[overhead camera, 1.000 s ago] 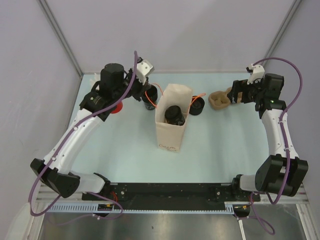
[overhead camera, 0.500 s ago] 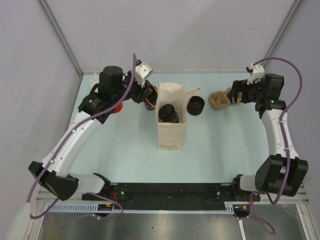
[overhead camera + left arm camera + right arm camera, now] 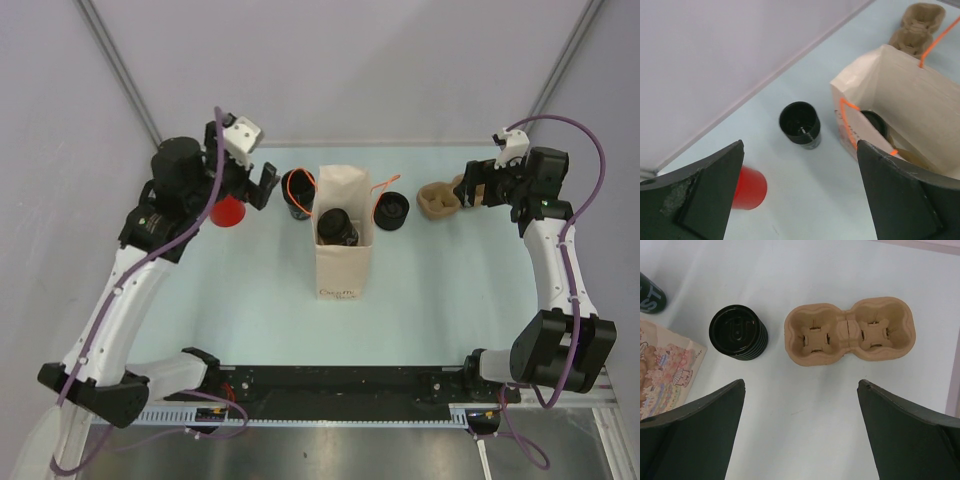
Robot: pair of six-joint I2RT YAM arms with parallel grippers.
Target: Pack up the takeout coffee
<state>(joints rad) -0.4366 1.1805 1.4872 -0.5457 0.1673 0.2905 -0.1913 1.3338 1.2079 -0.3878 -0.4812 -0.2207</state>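
Two wrist views | left fingers spread: black cup, red cup | right fingers spread: ribbed lid

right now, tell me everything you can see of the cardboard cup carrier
The cup carrier is tan moulded pulp: two round wells joined at a narrow waist, each with slit flaps inside. Both are empty. It lies flat, wells up, on the pale table, apart from the ribbed black piece beside it. Nothing else touches it.
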